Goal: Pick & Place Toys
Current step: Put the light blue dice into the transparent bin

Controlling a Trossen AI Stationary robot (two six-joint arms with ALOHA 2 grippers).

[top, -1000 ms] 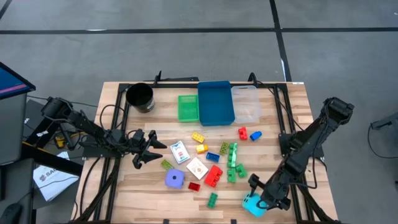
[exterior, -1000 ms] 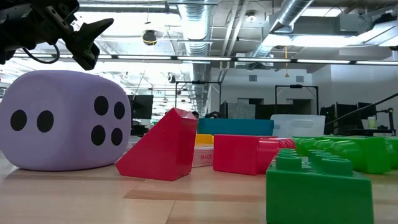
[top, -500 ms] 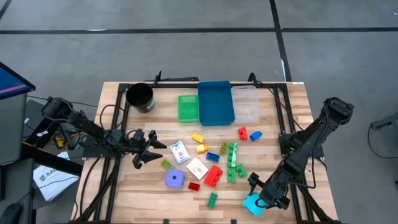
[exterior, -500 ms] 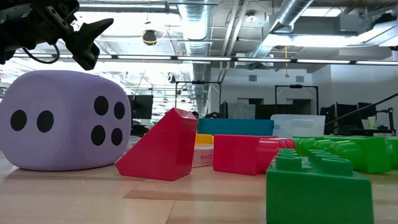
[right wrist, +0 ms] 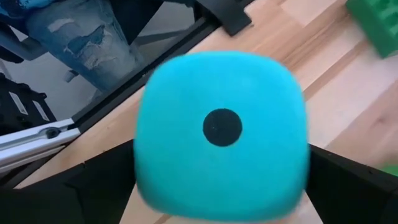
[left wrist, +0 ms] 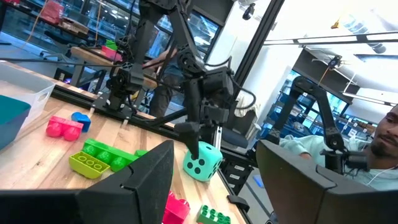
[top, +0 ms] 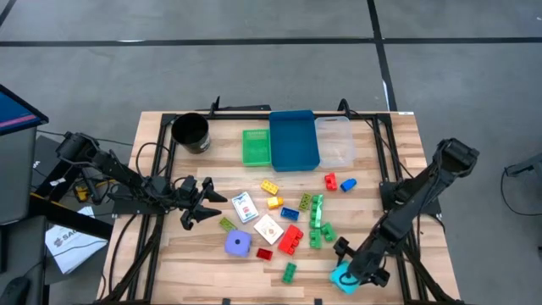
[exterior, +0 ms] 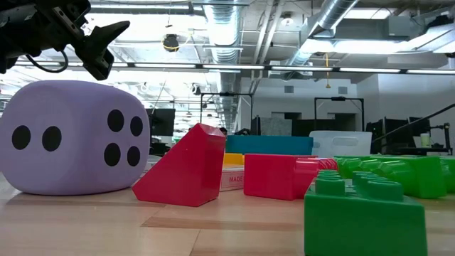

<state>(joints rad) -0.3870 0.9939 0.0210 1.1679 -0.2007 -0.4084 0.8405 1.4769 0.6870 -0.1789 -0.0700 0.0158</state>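
Right tool [top: 350, 273] shifted slightly, astride cyan die [top: 342, 278], one-dot face toward wrist

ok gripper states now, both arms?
Left gripper: open, empty, above the table's left side.
Right gripper: open, fingers either side of the cyan die; grip cannot be told.

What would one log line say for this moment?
right gripper: open, straddling cyan die at table's near edge | left gripper: open, empty, hovering left of the toys | purple die: on table
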